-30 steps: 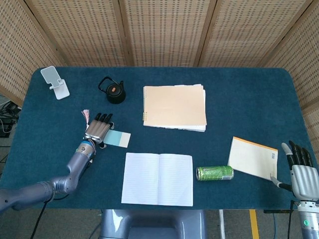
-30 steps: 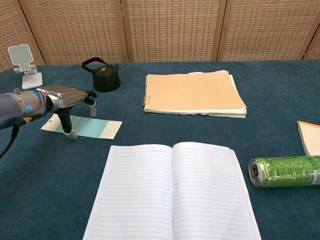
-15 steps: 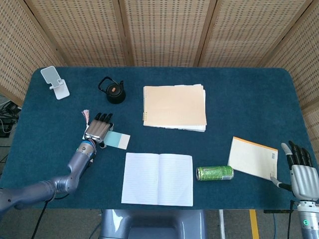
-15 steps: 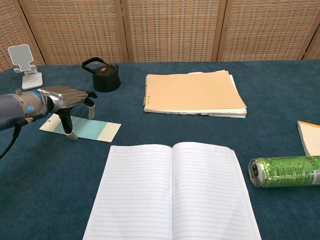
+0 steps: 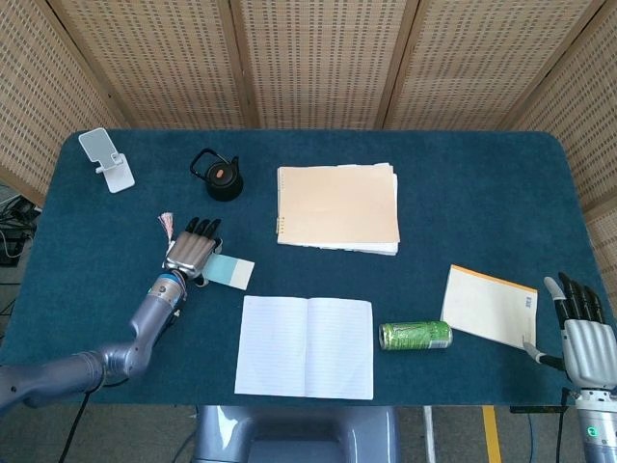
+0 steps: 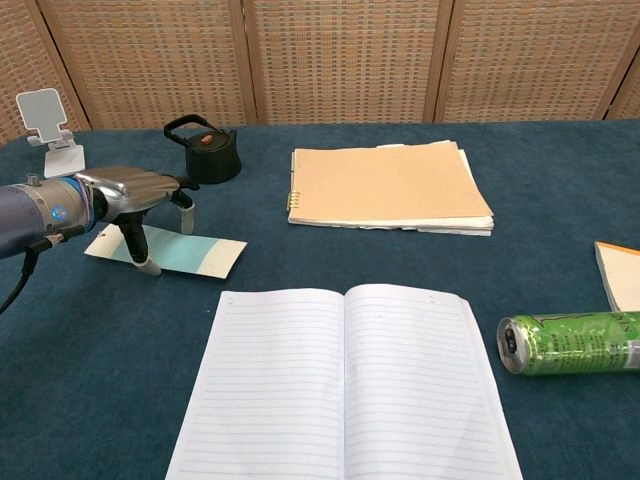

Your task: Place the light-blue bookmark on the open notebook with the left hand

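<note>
The light-blue bookmark (image 5: 234, 272) (image 6: 195, 256) lies flat on the blue cloth, left of and beyond the open notebook (image 5: 306, 346) (image 6: 345, 380). My left hand (image 5: 190, 253) (image 6: 130, 195) is palm down over its left end. The thumb is at the near edge and a fingertip at the far edge, pinching the strip across its width. A pink tassel (image 5: 165, 224) shows beyond the hand. The lined notebook lies open at the front middle. My right hand (image 5: 583, 333) rests at the front right corner, fingers straight and apart, holding nothing.
A black kettle (image 5: 222, 176) (image 6: 207, 152) and a white phone stand (image 5: 109, 159) (image 6: 52, 130) stand at the back left. A tan folder stack (image 5: 337, 206) (image 6: 385, 187) lies behind the notebook. To its right are a green can (image 5: 415, 335) (image 6: 570, 343) and a yellow notepad (image 5: 489, 304) (image 6: 620, 272).
My left hand and the bookmark drifted slightly left, then back a little to the right toward the notebook. The right hand has not moved.
</note>
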You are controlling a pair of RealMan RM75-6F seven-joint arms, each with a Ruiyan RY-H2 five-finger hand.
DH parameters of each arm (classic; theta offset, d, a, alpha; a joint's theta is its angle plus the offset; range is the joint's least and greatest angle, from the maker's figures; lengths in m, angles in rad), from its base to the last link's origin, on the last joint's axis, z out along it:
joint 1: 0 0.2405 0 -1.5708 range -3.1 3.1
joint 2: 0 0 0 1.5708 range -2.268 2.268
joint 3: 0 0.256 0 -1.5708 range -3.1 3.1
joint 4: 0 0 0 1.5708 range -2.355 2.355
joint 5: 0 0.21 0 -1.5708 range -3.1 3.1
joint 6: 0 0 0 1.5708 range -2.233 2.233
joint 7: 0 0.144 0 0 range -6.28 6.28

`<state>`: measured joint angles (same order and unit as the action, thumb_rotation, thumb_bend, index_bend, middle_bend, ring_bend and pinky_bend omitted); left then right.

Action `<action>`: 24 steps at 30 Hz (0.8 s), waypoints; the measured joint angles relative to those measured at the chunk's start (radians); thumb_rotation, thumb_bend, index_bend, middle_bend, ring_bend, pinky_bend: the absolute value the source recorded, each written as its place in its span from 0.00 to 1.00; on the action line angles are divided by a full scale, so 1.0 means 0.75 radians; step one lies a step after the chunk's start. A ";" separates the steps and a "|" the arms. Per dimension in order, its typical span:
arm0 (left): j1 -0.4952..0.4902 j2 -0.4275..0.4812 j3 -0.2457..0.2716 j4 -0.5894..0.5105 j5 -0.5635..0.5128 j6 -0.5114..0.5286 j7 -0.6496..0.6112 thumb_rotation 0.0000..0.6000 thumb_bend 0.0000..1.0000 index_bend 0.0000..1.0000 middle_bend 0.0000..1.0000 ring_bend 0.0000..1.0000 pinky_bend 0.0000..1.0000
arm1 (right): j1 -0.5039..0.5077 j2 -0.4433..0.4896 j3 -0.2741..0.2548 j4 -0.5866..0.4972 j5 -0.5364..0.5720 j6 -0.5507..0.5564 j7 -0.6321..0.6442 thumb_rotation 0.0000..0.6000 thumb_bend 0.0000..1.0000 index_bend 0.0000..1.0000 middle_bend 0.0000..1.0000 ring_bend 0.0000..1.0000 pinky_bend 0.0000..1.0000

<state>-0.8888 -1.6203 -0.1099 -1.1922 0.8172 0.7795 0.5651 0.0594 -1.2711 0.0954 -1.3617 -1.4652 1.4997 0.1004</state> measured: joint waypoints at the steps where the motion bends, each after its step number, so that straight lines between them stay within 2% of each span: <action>1: 0.000 0.006 -0.001 -0.010 0.014 0.007 -0.005 1.00 0.19 0.45 0.00 0.00 0.00 | 0.000 0.001 0.000 -0.001 0.000 0.001 0.001 1.00 0.12 0.02 0.00 0.00 0.00; 6: -0.002 0.045 -0.001 -0.084 0.131 0.048 -0.026 1.00 0.19 0.45 0.00 0.00 0.00 | -0.001 0.006 0.002 -0.006 0.000 0.004 0.007 1.00 0.12 0.02 0.00 0.00 0.00; 13: -0.007 0.100 0.019 -0.172 0.371 0.116 -0.070 1.00 0.19 0.45 0.00 0.00 0.00 | -0.005 0.014 0.005 -0.015 -0.004 0.018 0.014 1.00 0.12 0.02 0.00 0.00 0.00; 24: -0.039 0.127 0.093 -0.165 0.821 0.214 -0.254 1.00 0.19 0.45 0.00 0.00 0.00 | -0.010 0.025 0.011 -0.025 -0.006 0.033 0.029 1.00 0.12 0.02 0.00 0.00 0.00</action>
<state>-0.9178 -1.5254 -0.0404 -1.3163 1.4328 0.9403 0.3746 0.0518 -1.2521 0.1035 -1.3803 -1.4695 1.5241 0.1221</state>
